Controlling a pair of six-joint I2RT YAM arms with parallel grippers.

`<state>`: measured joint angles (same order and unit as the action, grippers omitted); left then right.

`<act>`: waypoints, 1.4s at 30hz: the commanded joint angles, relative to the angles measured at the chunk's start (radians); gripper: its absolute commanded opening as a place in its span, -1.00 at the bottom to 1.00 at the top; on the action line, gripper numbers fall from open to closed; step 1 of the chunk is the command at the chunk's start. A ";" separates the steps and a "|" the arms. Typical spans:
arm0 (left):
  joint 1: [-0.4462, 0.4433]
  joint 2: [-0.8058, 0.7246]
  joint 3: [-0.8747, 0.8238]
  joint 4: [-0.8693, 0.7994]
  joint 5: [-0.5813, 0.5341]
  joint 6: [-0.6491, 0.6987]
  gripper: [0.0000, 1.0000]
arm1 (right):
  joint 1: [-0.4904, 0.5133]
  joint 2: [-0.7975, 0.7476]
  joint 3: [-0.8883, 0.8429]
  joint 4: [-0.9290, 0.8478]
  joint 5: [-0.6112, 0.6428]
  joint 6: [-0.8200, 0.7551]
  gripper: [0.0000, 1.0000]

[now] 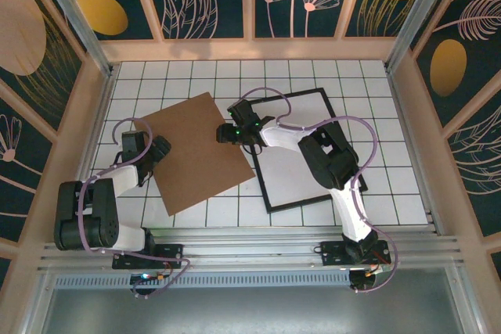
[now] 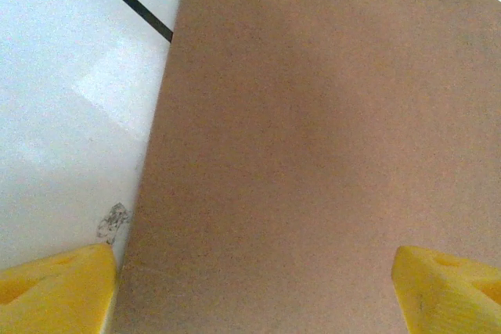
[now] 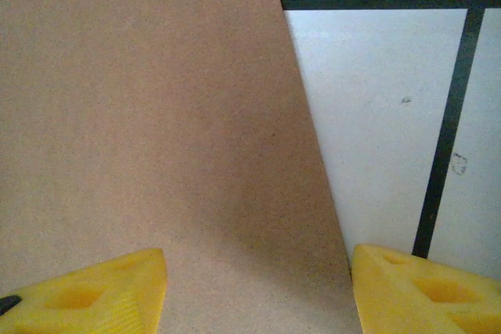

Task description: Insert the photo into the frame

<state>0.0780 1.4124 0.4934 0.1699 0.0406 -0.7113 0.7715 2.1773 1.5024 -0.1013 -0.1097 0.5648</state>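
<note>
The white tiled table (image 1: 391, 189) is lit brightly and evenly from above, with soft shadows. In the wrist views the brown backing board (image 2: 313, 115) is rendered grainy, and faint glare is seen on the table.

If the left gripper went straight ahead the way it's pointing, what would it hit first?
Most likely the brown backing board: the open left gripper points at it near its edge, though depth is unclear.

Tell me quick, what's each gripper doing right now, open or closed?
Left gripper: open, holding nothing, above the brown board.
Right gripper: open, holding nothing, above that board's edge.
</note>
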 commanded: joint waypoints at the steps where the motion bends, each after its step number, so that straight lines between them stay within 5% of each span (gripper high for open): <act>1: -0.005 -0.039 -0.022 -0.059 -0.001 0.011 0.83 | 0.008 -0.019 -0.005 0.027 -0.009 0.018 0.28; 15: -0.011 -0.010 -0.020 0.061 0.229 -0.059 0.80 | 0.009 -0.006 -0.002 0.054 -0.069 0.052 0.31; 42: 0.016 -0.270 0.047 0.088 0.495 -0.269 0.76 | -0.040 -0.071 -0.146 0.306 -0.256 0.231 0.59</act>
<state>0.1200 1.1591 0.5205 0.2329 0.3107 -0.9054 0.7033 2.1410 1.3830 0.1158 -0.2184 0.7322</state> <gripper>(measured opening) 0.878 0.795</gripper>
